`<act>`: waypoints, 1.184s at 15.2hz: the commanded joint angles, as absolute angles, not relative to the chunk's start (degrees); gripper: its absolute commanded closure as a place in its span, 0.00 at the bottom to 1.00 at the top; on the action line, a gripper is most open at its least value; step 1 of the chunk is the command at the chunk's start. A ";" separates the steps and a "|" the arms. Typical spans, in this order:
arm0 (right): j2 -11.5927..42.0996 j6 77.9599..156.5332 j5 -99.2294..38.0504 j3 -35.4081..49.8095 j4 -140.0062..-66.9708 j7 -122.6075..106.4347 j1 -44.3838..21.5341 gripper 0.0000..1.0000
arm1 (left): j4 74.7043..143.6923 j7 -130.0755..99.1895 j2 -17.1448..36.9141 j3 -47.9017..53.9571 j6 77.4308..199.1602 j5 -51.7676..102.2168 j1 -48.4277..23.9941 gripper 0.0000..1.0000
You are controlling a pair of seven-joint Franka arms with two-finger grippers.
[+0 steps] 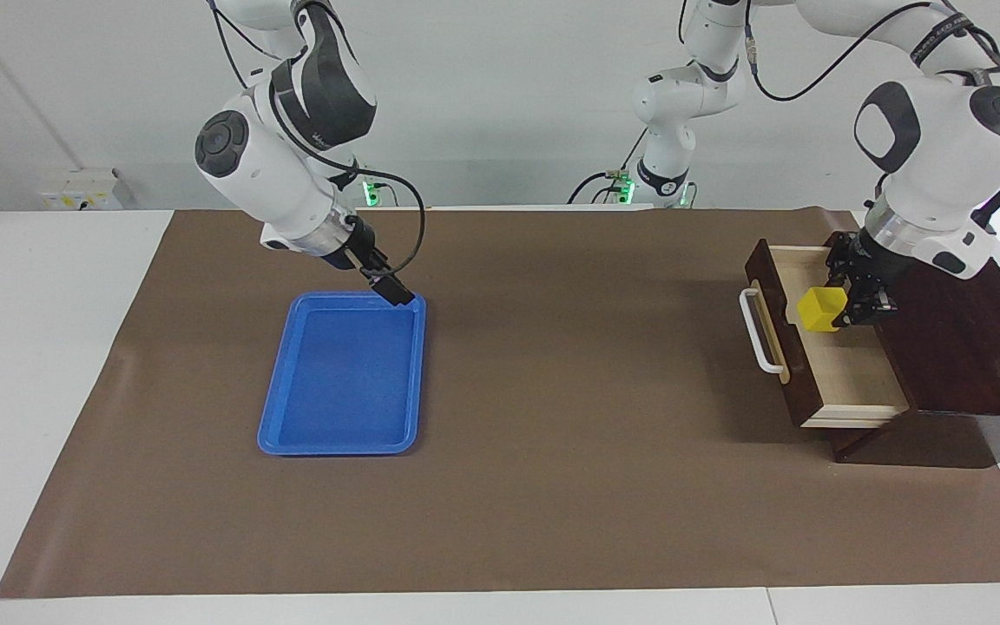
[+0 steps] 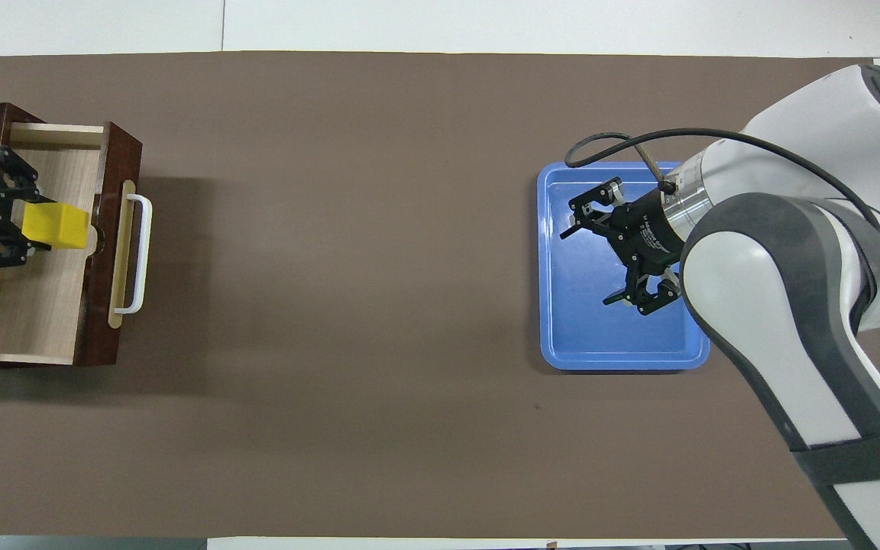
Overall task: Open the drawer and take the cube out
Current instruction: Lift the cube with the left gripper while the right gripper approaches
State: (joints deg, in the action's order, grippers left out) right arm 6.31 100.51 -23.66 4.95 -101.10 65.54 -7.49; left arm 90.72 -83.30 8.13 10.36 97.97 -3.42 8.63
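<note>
The drawer stands pulled out of its dark brown box at the left arm's end of the table, its white bar handle facing the table's middle. My left gripper is shut on the yellow cube and holds it over the drawer's pale wood inside. The overhead view shows the same: the drawer, the left gripper and the cube between its fingers. My right gripper is open and empty over the blue tray, also in the overhead view.
A flat blue tray lies on the brown mat toward the right arm's end of the table, also in the overhead view. The brown mat covers the table between tray and drawer.
</note>
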 commanded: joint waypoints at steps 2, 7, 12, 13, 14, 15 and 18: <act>6.06 101.95 -26.18 5.19 -101.51 67.41 -7.12 0.00 | 84.82 -91.63 11.07 10.10 92.81 -2.55 0.54 1.00; 7.46 107.47 -31.01 5.19 -102.83 74.06 -9.13 0.00 | 86.30 -104.13 10.55 10.20 97.20 -1.49 -8.68 1.00; 8.61 115.29 -36.28 5.19 -104.67 81.38 -14.06 0.00 | 86.48 -110.38 10.63 10.20 98.52 -1.49 -14.84 1.00; 8.87 117.66 -37.69 5.19 -105.20 82.34 -15.19 0.00 | 86.57 -110.91 10.72 10.20 99.13 -1.49 -15.38 1.00; 9.57 119.25 -38.23 5.19 -105.21 83.57 -17.21 0.00 | 86.66 -111.44 10.81 10.20 99.40 -1.49 -15.82 1.00; 10.54 121.36 -38.23 5.10 -105.21 85.15 -19.40 0.00 | 87.10 -111.71 10.81 10.20 99.49 -1.49 -16.34 1.00; 15.45 126.81 -41.73 5.10 -102.75 89.81 -24.07 0.00 | 87.63 -112.59 10.64 10.20 99.84 -1.58 -17.05 1.00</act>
State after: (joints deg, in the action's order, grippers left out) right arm 12.07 123.48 -38.61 5.34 -104.45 87.14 -21.28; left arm 87.21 -111.48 10.72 11.02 99.01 -2.35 -16.08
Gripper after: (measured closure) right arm 0.000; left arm 0.454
